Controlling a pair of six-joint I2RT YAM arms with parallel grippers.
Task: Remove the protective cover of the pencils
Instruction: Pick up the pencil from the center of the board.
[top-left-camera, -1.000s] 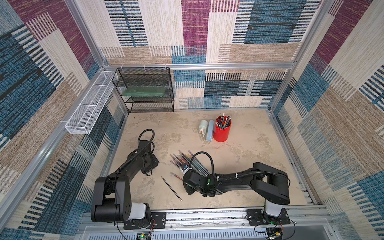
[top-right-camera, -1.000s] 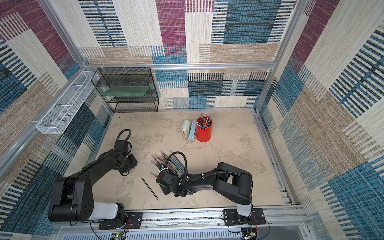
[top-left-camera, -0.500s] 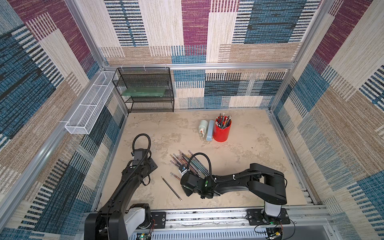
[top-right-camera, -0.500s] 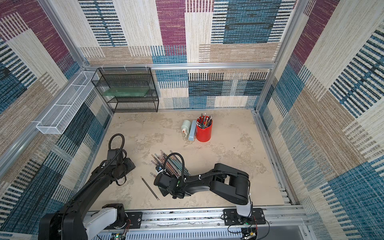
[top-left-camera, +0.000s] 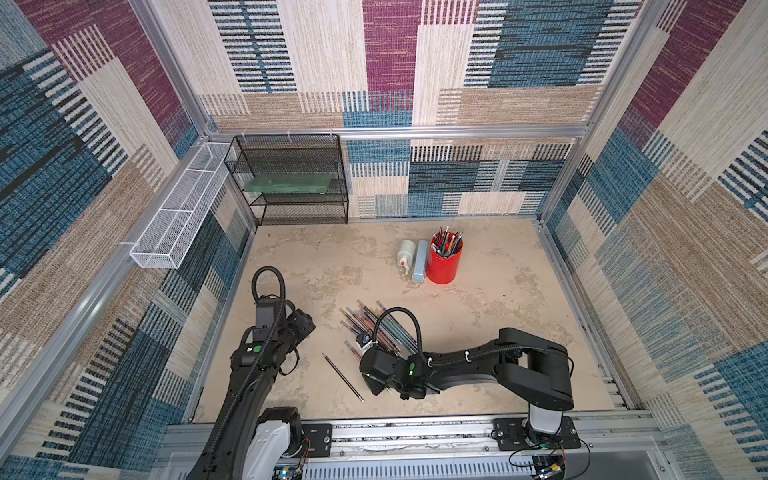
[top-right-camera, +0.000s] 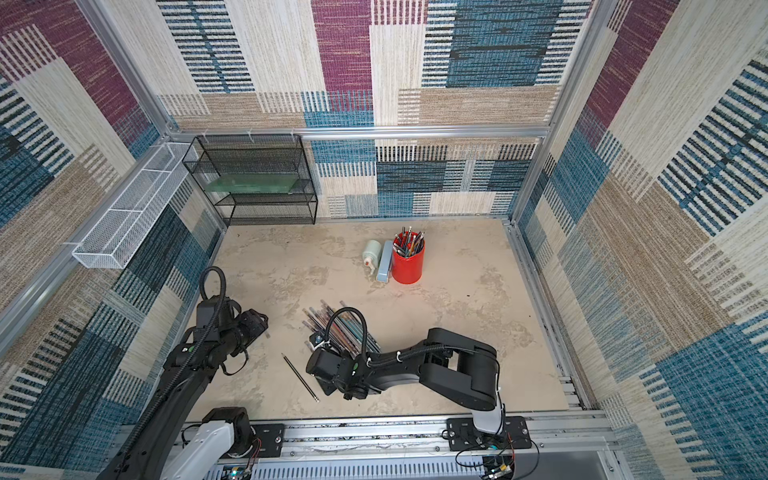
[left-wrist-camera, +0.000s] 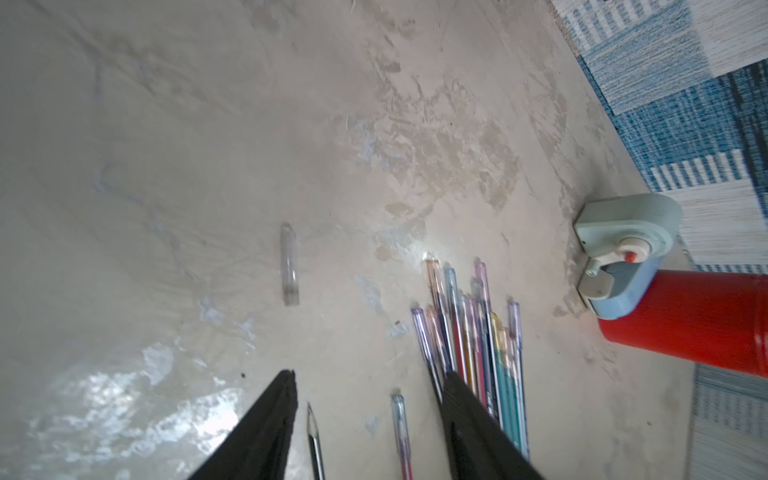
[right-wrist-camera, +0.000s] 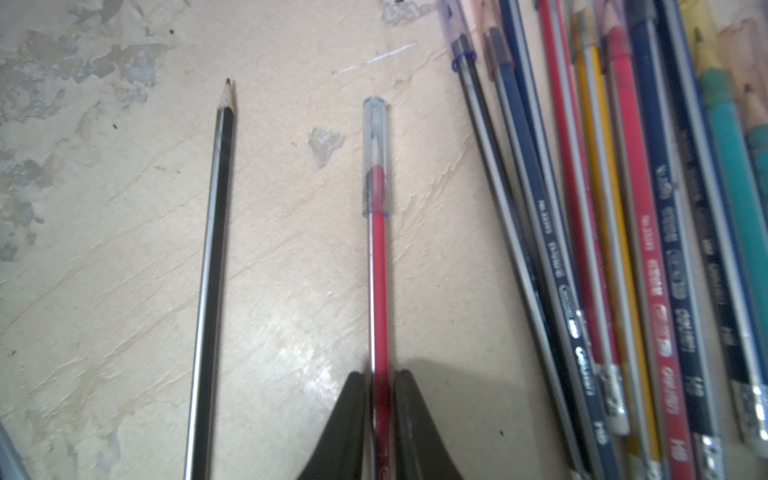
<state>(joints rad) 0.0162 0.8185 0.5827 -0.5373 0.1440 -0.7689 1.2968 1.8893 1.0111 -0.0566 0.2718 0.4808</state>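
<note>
My right gripper (right-wrist-camera: 380, 374) is closing on the shaft of a red pencil (right-wrist-camera: 378, 270) lying on the table, whose tip sits inside a clear protective cover (right-wrist-camera: 375, 158). A fan of capped pencils (top-left-camera: 380, 328) (right-wrist-camera: 623, 249) lies just beside it. A bare black pencil (top-left-camera: 343, 377) (right-wrist-camera: 212, 270) lies alone on the other side. My left gripper (left-wrist-camera: 370, 376) (top-left-camera: 307, 328) hangs open above the table, left of the pile, with nothing between its fingers. One loose clear cover (left-wrist-camera: 289, 266) lies on the table ahead of it.
A red cup (top-left-camera: 444, 262) full of pens stands at the back, with a pale green bottle (top-left-camera: 405, 253) and a light blue case (top-left-camera: 420, 262) against it. A black mesh shelf (top-left-camera: 291, 178) and a white wire basket (top-left-camera: 178, 216) are at the back left.
The left arm has unfolded and lifted at its base, and its jaws have opened. The right gripper has stayed in place and is closing on the red pencil.
</note>
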